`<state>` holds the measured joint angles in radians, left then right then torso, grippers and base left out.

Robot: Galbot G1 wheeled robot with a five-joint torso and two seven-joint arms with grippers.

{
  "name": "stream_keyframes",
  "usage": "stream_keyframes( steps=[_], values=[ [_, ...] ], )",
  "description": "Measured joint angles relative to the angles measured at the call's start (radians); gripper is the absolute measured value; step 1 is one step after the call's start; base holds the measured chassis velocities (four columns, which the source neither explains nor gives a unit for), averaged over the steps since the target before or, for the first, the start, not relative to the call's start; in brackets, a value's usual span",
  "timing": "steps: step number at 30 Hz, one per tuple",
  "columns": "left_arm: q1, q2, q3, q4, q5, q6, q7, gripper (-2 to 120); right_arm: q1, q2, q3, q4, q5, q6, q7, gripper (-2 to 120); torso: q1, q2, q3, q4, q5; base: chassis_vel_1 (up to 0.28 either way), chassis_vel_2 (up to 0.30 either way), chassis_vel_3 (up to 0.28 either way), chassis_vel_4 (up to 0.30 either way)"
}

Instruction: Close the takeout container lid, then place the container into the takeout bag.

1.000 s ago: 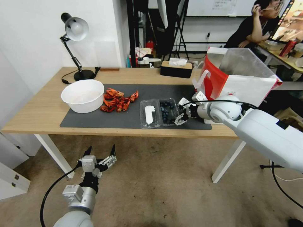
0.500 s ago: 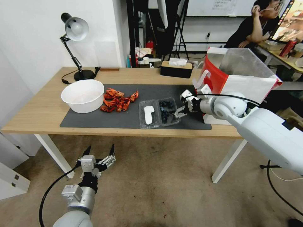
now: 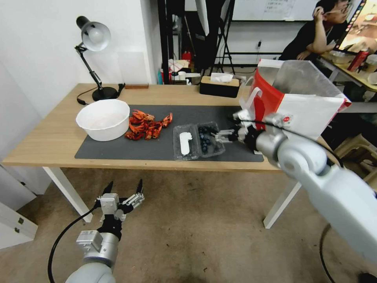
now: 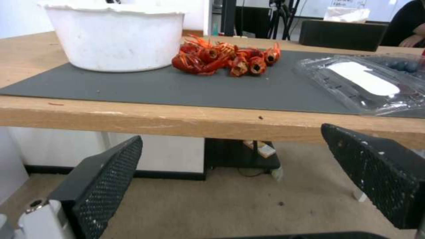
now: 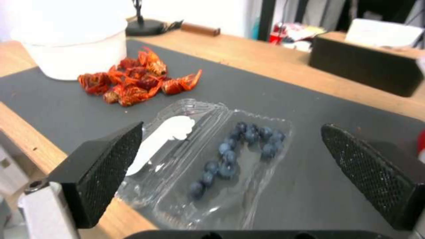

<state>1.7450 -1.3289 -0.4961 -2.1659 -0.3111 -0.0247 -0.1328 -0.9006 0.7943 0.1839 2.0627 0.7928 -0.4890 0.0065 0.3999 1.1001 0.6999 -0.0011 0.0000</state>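
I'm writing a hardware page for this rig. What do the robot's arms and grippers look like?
Both arms are glossy white with rounded joints and thin black cables. The left gripper and right gripper have silver-white bodies; their fingers are black wedges with dimpled pads.

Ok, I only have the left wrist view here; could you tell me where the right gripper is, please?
Observer: The right gripper is open, over the berry half of the takeout container.
Operator: Thanks. Where is the takeout bag?
Observer: The takeout bag stands upright, mouth open, at the table's right end.
Operator: And where does my left gripper sit?
Observer: The left gripper hangs open above the floor, about level with the tabletop.
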Motion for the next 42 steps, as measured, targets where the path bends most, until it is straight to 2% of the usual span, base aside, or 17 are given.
stream_keyframes(
  steps=[2, 5, 7, 8, 10, 11, 13, 14, 16, 18, 19, 20, 22, 25, 32, 39, 42],
  values=[
    [0.008, -0.005, -0.007, -0.006, 0.002, -0.007, 0.000, 100, -0.110, 0.031, 0.050, 0.049, -0.065, 0.087, 0.026, 100, 0.000, 0.000, 0.000, 0.0016, 0.0004, 0.000, 0.000, 0.000, 0.000],
    [0.008, -0.006, -0.006, -0.008, 0.003, -0.008, 0.000, 100, -0.195, 0.061, 0.103, 0.083, -0.114, 0.158, 0.040, 100, 0.000, 0.000, 0.000, 0.0015, -0.0002, 0.000, 0.000, 0.000, 0.000],
    [0.009, -0.006, -0.003, -0.010, 0.004, -0.008, 0.001, 100, -0.291, 0.096, 0.173, 0.110, -0.165, 0.229, 0.042, 100, 0.000, 0.000, 0.000, 0.0014, -0.0002, 0.000, 0.000, 0.000, 0.000],
    [0.009, -0.006, -0.003, -0.010, 0.004, -0.008, 0.001, 100, -0.291, 0.096, 0.173, 0.110, -0.165, 0.229, 0.042, 100, 0.000, 0.000, 0.000, 0.0014, -0.0002, 0.000, 0.000, 0.000, 0.000],
    [0.009, -0.005, 0.003, -0.011, 0.005, -0.010, 0.003, 100, -0.455, 0.160, 0.279, 0.127, -0.239, 0.358, 0.032, 100, 0.000, 0.000, 0.000, 0.0008, 0.0000, 0.000, 0.000, 0.000, 0.000],
    [0.008, -0.005, 0.004, -0.011, 0.005, -0.010, 0.003, 100, -0.488, 0.177, 0.299, 0.129, -0.256, 0.388, 0.031, 100, 0.000, 0.000, 0.000, 0.0011, -0.0002, 0.000, 0.000, 0.000, 0.000],
    [0.008, -0.004, 0.006, -0.011, 0.004, -0.010, 0.003, 100, -0.519, 0.194, 0.315, 0.131, -0.271, 0.415, 0.030, 100, 0.000, 0.000, 0.000, 0.0008, 0.0000, 0.000, 0.000, 0.000, 0.000],
    [0.007, -0.002, 0.008, -0.011, 0.004, -0.010, 0.004, 100, -0.580, 0.228, 0.345, 0.134, -0.303, 0.478, 0.030, 100, 0.000, 0.000, 0.000, 0.0012, 0.0000, 0.000, 0.000, 0.000, 0.000],
    [0.007, -0.002, 0.009, -0.011, 0.003, -0.010, 0.004, 100, -0.601, 0.242, 0.354, 0.135, -0.317, 0.499, 0.030, 100, 0.000, 0.000, 0.000, 0.0011, -0.0001, 0.000, 0.000, 0.000, 0.000],
    [0.004, 0.002, 0.011, -0.011, 0.001, -0.010, 0.008, 100, -0.713, 0.326, 0.394, 0.133, -0.395, 0.621, 0.032, 100, 0.000, 0.000, 0.000, 0.0009, 0.0000, 0.000, 0.000, 0.000, 0.000],
    [0.004, 0.002, 0.011, -0.011, 0.001, -0.010, 0.008, 100, -0.713, 0.326, 0.394, 0.133, -0.395, 0.621, 0.032, 100, 0.000, 0.000, 0.000, 0.0009, 0.0000, 0.000, 0.000, 0.000, 0.000],
    [0.003, 0.004, 0.013, -0.009, 0.000, -0.012, 0.012, 100, -0.770, 0.377, 0.400, 0.123, -0.426, 0.684, 0.032, 100, 0.000, 0.000, 0.000, 0.0008, 0.0000, 0.000, 0.000, 0.000, 0.000],
    [0.003, 0.005, 0.015, -0.007, 0.000, -0.013, 0.013, 100, -0.797, 0.404, 0.399, 0.113, -0.442, 0.713, 0.033, 100, 0.000, 0.000, 0.000, 0.0010, -0.0002, 0.000, 0.000, 0.000, 0.000],
    [0.000, 0.007, 0.027, -0.002, -0.001, -0.016, 0.018, 100, -0.838, 0.500, 0.379, 0.037, -0.459, 0.811, 0.015, 100, 0.000, 0.000, 0.000, 0.0011, -0.0001, 0.000, 0.000, 0.000, 0.000],
    [-0.005, 0.014, 0.045, 0.008, -0.006, -0.018, 0.014, 100, -0.829, 0.568, 0.348, -0.040, -0.465, 0.873, -0.009, 100, 0.000, 0.000, 0.000, 0.0012, -0.0001, 0.000, 0.000, 0.000, 0.000],
    [-0.005, 0.024, 0.074, -0.025, -0.074, 0.004, 0.004, 100, -0.820, 0.567, 0.339, -0.037, -0.471, 0.863, -0.013, 100, 0.000, 0.000, 0.000, 0.0012, -0.0001, 0.000, 0.000, 0.000, 0.000],
    [-0.014, 0.034, 0.105, -0.058, -0.139, 0.021, -0.011, 100, -0.819, 0.559, 0.335, -0.031, -0.475, 0.855, -0.017, 100, 0.000, 0.000, 0.000, 0.0013, 0.0000, 0.000, 0.000, 0.000, 0.000]
  ],
)
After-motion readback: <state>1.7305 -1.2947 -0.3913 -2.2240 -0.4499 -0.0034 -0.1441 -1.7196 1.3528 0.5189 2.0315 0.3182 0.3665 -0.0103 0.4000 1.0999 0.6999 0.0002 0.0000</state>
